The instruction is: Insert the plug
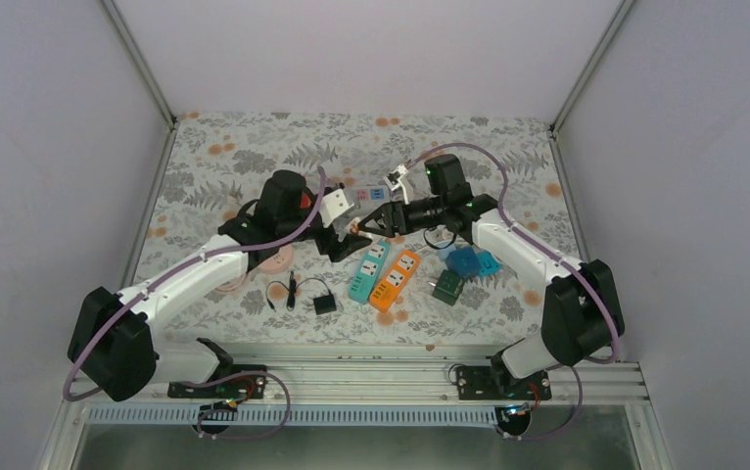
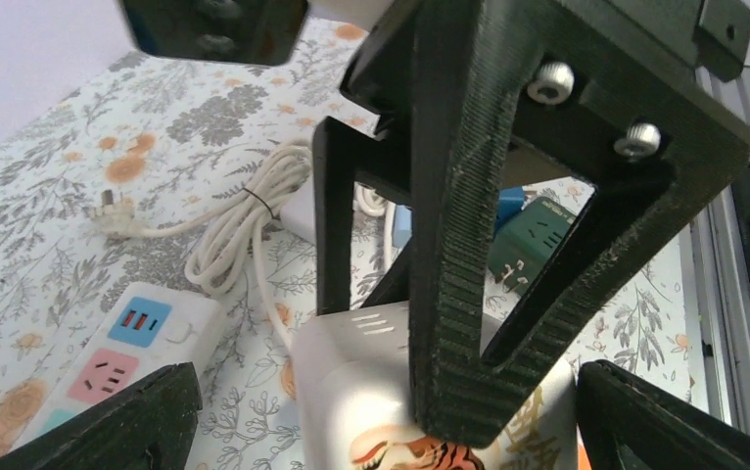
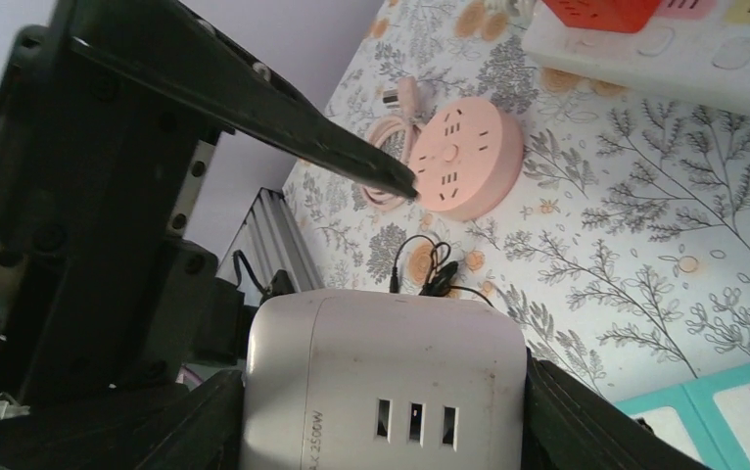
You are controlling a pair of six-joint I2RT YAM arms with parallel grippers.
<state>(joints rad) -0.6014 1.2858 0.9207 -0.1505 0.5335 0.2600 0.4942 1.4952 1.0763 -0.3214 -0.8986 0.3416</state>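
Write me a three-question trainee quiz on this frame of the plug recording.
1. True or false: in the right wrist view, the right fingers flank the white cube adapter on both sides.
2. Multiple choice: the round power strip is A) pink, B) green, C) black.
3. Fill in: in the top view, the socket strip beside the teal strip is coloured ___.
Key: 1 true; 2 A; 3 orange.
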